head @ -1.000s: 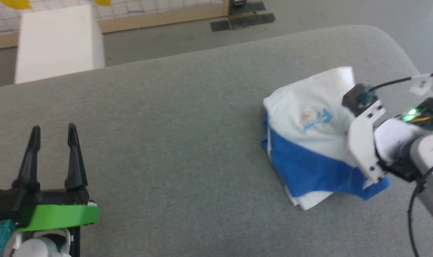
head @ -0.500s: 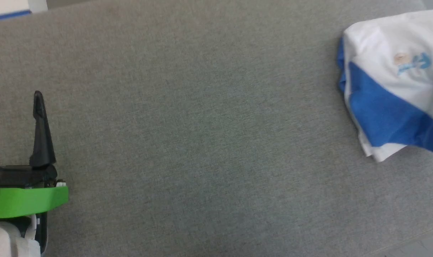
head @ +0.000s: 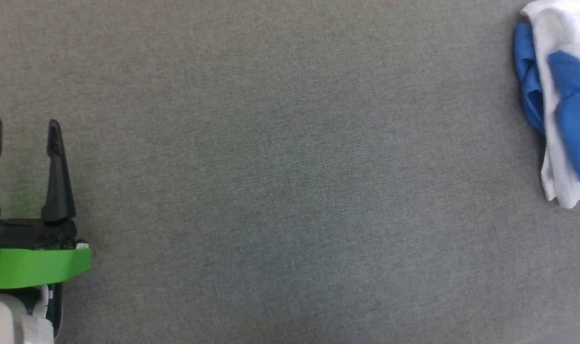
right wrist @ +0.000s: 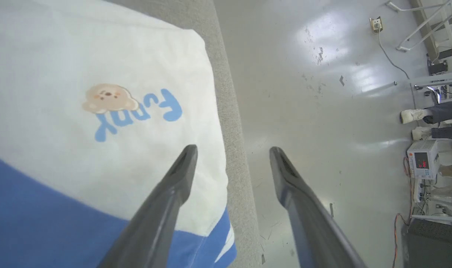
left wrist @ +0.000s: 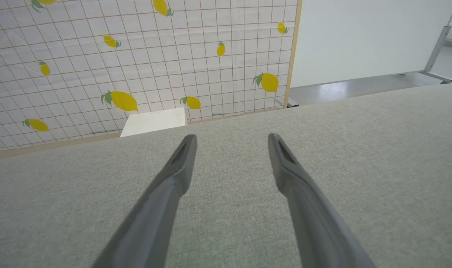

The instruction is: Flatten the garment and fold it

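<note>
Left gripper (head: 24, 126): fingers are standing apart with nothing between them; they are pointing up the head view at its lower left.
Left gripper, wrist view (left wrist: 231, 137): the two dark fingers are reaching forward low over the grey fabric surface (left wrist: 360, 156); contact with it cannot be told.
Left wrist fittings: a green band (head: 37, 267) is wrapping the base behind the fingers, with pale arm casing showing below it.
Right gripper (right wrist: 233, 149): fingers are spread wide and gripping nothing.
Right gripper pose: one finger is hanging over the white part of the garment (right wrist: 99, 56) near its edge; the other is hanging over the shiny floor (right wrist: 322, 111) beyond the surface's edge. Whether the first finger is touching the cloth cannot be told.
Garment position: it is lying folded on the grey fabric surface (head: 290, 191) at the far right of the head view (head: 564, 110), cut off by the frame and well apart from the left gripper.
Garment detail: white and bright blue layers are overlapping; a small cartoon patch (right wrist: 107, 97) with blue lettering is facing up.
Surroundings, left wrist view: a white box (left wrist: 153, 122) is standing past the surface's far edge, before a lemon-print grid wall (left wrist: 136, 56).
Surroundings, right wrist view: a person's foot (right wrist: 412, 115) and a small unit with red digits (right wrist: 421, 160) are showing at the far side.
</note>
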Tool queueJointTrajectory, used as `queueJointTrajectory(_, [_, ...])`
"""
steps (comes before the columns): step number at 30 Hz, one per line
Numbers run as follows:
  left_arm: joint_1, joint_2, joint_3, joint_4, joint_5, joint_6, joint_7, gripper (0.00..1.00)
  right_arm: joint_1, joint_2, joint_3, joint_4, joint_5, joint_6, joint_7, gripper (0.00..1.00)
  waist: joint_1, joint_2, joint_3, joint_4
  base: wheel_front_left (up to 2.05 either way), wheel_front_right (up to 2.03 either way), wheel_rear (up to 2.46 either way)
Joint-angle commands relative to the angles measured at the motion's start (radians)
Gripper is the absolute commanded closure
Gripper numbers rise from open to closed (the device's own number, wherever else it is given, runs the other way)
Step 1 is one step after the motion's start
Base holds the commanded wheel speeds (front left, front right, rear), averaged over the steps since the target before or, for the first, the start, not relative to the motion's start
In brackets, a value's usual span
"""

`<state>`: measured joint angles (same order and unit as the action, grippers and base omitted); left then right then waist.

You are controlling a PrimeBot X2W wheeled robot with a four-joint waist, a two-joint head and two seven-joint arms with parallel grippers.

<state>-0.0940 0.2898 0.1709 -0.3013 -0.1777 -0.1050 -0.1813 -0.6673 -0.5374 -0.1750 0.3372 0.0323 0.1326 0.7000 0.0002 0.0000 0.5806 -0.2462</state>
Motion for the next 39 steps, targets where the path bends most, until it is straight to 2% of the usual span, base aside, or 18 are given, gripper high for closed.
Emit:
queueJointTrajectory(1, [-0.020, -0.002, -0.007, 0.010, -0.012, 0.000, -0.013, 0.00, -0.028, 0.003, -0.022, -0.010, -0.021, -0.002, -0.036, 0.00, -0.0002, 0.0000, -0.041, 0.005, 0.00, 0.00, 0.00])
queueJointTrajectory(4, [-0.022, -0.017, -0.023, 0.044, -0.012, 0.003, -0.027, 0.00, -0.058, 0.007, -0.052, -0.049, -0.031, -0.002, -0.159, 0.00, -0.0002, 0.0000, -0.108, 0.020, 0.00, 0.00, 0.00])
queueJointTrajectory(8, [-0.012, -0.037, -0.031, 0.088, -0.009, 0.019, -0.042, 0.00, -0.085, 0.031, -0.019, -0.114, 0.002, -0.002, -0.306, 0.00, -0.0002, 0.0000, -0.216, 0.039, 0.00, 0.00, 0.00])
queueJointTrajectory(13, [0.004, -0.065, -0.034, 0.143, -0.007, 0.045, -0.053, 0.00, -0.068, 0.110, 0.035, -0.206, 0.075, -0.002, -0.476, 0.00, -0.0002, 0.0000, -0.351, 0.071, 0.00, 0.00, 0.00])
queueJointTrajectory(16, [0.011, -0.081, -0.037, 0.169, -0.008, 0.060, -0.055, 0.00, -0.023, 0.214, 0.063, -0.284, 0.098, -0.002, -0.597, 0.00, -0.0002, 0.0000, -0.411, 0.091, 0.00, 0.00, 0.00])
queueJointTrajectory(20, [0.017, -0.103, -0.039, 0.197, -0.009, 0.082, -0.060, 0.00, 0.083, 0.376, 0.076, -0.356, 0.107, -0.002, -0.705, 0.00, -0.0002, 0.0000, -0.471, 0.118, 0.00, 0.00, 0.00])
queueJointTrajectory(24, [0.018, -0.122, -0.059, 0.229, 0.000, 0.095, -0.062, 0.00, 0.187, 0.461, 0.109, -0.374, 0.087, -0.002, -0.787, 0.00, -0.0002, 0.0000, -0.511, 0.149, 0.00, 0.00, 0.00])
queueJointTrajectory(27, [0.020, -0.132, -0.076, 0.252, 0.007, 0.100, -0.064, 0.00, 0.258, 0.483, 0.103, -0.358, 0.092, -0.002, -0.844, 0.00, -0.0002, 0.0000, -0.530, 0.173, 0.00, 0.00, 0.00])
queueJointTrajectory(30, [0.019, -0.143, -0.094, 0.282, 0.013, 0.104, -0.065, 0.00, 0.332, 0.486, 0.103, -0.307, 0.162, -0.002, -0.894, 0.00, -0.0002, 0.0000, -0.546, 0.196, 0.00, 0.00, 0.00])
queueJointTrajectory(39, [0.017, -0.167, -0.140, 0.379, 0.023, 0.104, -0.072, 0.00, 0.517, 0.487, 0.154, -0.163, 0.248, -0.002, -0.954, 0.00, -0.0002, 0.0000, -0.592, 0.253, 0.00, 0.00, 0.00])
